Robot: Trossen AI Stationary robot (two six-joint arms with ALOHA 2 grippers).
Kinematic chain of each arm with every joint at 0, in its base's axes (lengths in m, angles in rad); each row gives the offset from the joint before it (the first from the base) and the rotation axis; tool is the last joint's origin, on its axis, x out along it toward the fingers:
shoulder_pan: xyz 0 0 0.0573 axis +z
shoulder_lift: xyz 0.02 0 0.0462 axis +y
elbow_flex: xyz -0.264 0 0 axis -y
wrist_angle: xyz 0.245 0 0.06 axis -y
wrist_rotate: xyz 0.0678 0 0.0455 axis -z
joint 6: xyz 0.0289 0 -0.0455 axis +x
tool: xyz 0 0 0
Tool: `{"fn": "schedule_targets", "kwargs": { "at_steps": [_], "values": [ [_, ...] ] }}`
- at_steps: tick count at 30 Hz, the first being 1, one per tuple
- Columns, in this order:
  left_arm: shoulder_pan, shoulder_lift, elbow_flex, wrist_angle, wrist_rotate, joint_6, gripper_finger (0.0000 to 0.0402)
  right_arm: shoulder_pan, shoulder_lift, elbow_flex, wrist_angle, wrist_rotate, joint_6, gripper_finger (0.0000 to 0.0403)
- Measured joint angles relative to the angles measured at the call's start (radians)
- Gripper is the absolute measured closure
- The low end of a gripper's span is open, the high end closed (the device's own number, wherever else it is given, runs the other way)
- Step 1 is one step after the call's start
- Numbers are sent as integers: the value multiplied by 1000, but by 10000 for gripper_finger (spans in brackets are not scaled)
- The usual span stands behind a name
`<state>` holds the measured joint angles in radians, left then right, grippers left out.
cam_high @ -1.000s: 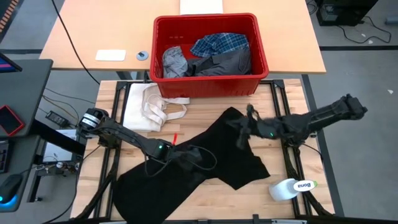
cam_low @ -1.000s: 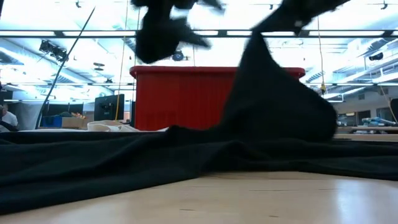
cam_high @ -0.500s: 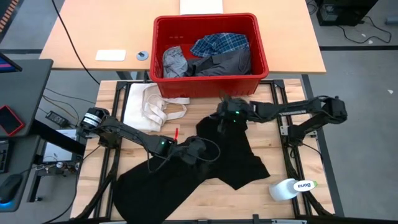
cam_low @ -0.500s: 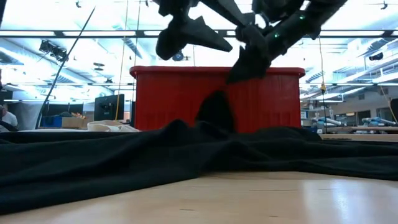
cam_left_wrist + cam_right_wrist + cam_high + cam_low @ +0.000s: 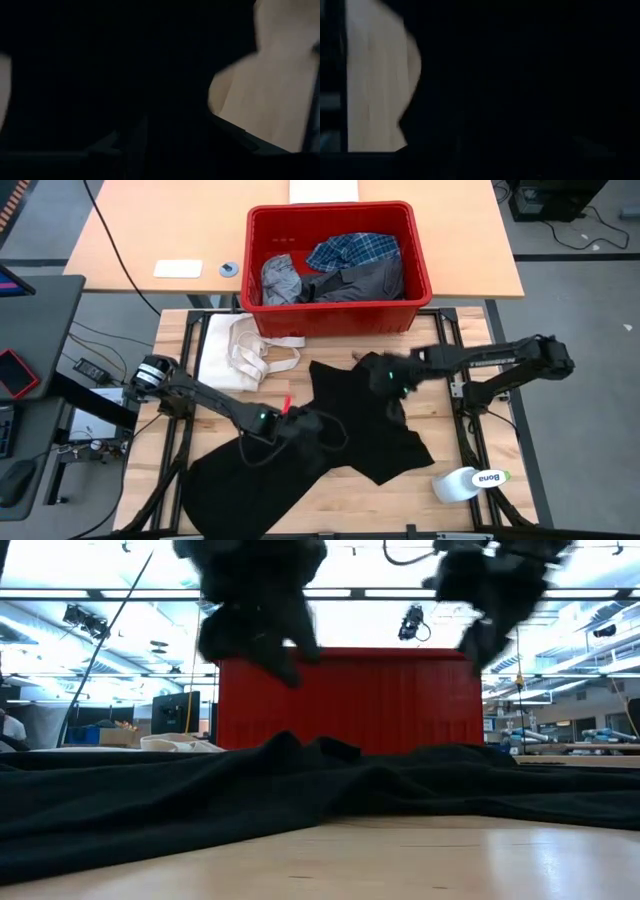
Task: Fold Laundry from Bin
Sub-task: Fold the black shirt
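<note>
A large black garment [image 5: 370, 430] of the laundry lies spread across the wooden table, from the near left corner up toward the bin; it also shows in the low view [image 5: 300, 790]. My left gripper [image 5: 318, 426] hangs over its middle, clear of the cloth in the low view [image 5: 262, 635], its fingers apart. My right gripper [image 5: 392, 380] hovers over the garment's far part, also clear of it [image 5: 485, 615], with nothing hanging from it. The red bin [image 5: 340, 318] stands behind, holding a plaid shirt [image 5: 355, 250], a light grey piece [image 5: 280, 278] and a dark grey one [image 5: 368, 280].
A cream-white cloth with strap loops [image 5: 245, 350] lies at the table's far left, in front of the bin. A white bottle [image 5: 470, 482] lies at the near right corner. Bare wood [image 5: 340, 500] shows along the near edge.
My right gripper carried the garment's lifted far part toward the bin and the table's left, let go of it, then drew back to the right and tipped downward. That part has fallen and lies spread flat near the bin. My left gripper has tipped downward.
</note>
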<state>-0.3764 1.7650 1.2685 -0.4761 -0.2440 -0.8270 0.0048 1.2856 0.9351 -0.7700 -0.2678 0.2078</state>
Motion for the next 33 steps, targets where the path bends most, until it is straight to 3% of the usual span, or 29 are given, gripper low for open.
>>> {"fn": "schedule_targets", "kwargs": {
  "at_steps": [6, 14, 17, 25, 33],
  "values": [
    [-86, 25, 0, -84, 18, -50, 212, 238, 4, -135, 4, 11, 188, 193],
    [-183, 39, 1, -268, -77, -216, 212, 479, 1, -226, 54, 190, 310, 194],
    [-194, 59, 0, -354, -92, -276, 212, 510, 5, -283, 88, 211, 322, 194],
    [-249, 130, 0, -462, -73, -392, 212, 518, 5, -390, 53, 139, 459, 194],
    [-315, 174, 0, -508, -30, -461, 212, 506, 5, -393, -138, 137, 613, 194]
  ]
}}
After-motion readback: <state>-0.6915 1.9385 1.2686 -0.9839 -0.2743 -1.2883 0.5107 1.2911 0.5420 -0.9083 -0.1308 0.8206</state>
